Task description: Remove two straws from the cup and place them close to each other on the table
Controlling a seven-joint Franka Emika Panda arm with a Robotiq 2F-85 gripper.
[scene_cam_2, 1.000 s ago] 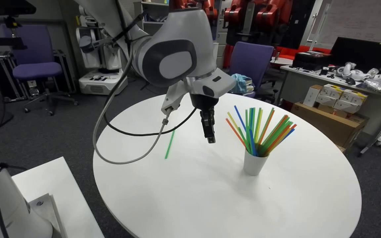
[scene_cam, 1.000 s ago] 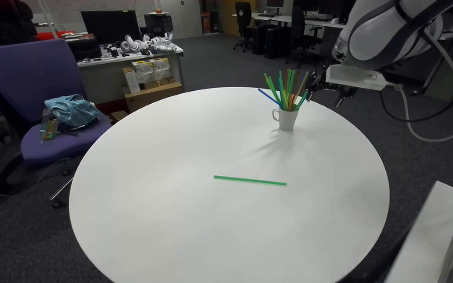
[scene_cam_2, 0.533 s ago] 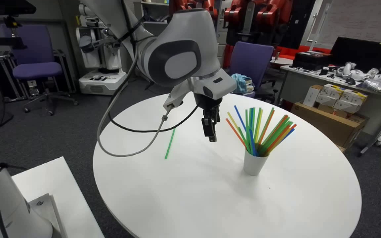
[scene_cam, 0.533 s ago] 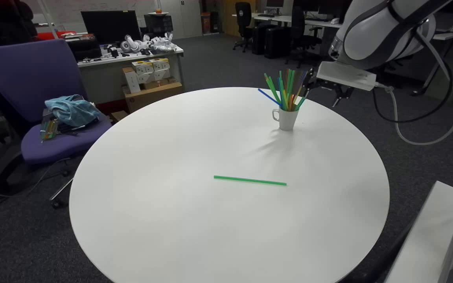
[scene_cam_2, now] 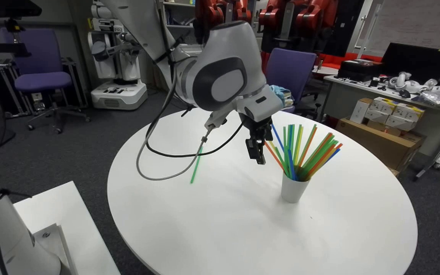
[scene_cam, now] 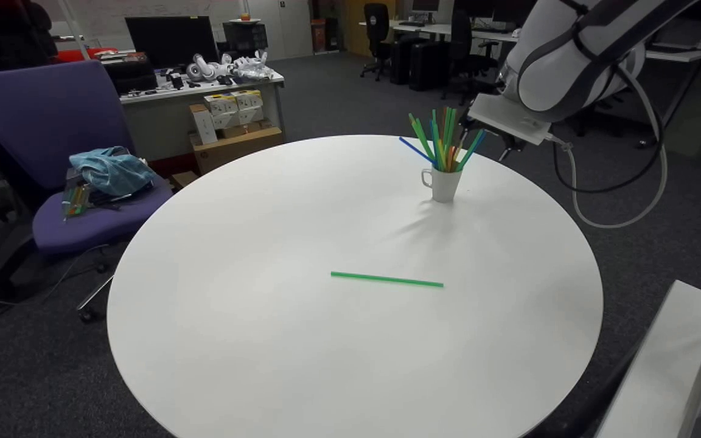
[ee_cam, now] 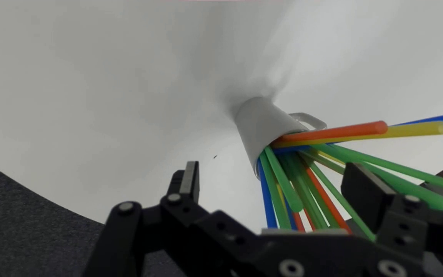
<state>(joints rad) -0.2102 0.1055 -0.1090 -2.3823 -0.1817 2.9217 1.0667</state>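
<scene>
Wrist view: second pick, seemingly, gripper (ee_cam: 273,171) spread wide, holding nothing!
Just ahead of it stood the cup (ee_cam: 262,123) of straws (ee_cam: 282,177); one green straw (scene_cam: 387,279) lay below, well apart, in both exterior views; the next move likely wanted one pinched.

Soft shadows (scene_cam: 414,226) on the table (scene_cam: 235,340)

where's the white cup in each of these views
In an exterior view: the white cup is right of centre, slightly above mid-height.
In an exterior view: the white cup is right of centre, below mid-height.
In the wrist view: the white cup is just right of centre.
Shared landmark: the coloured straws poking out of it.
</scene>
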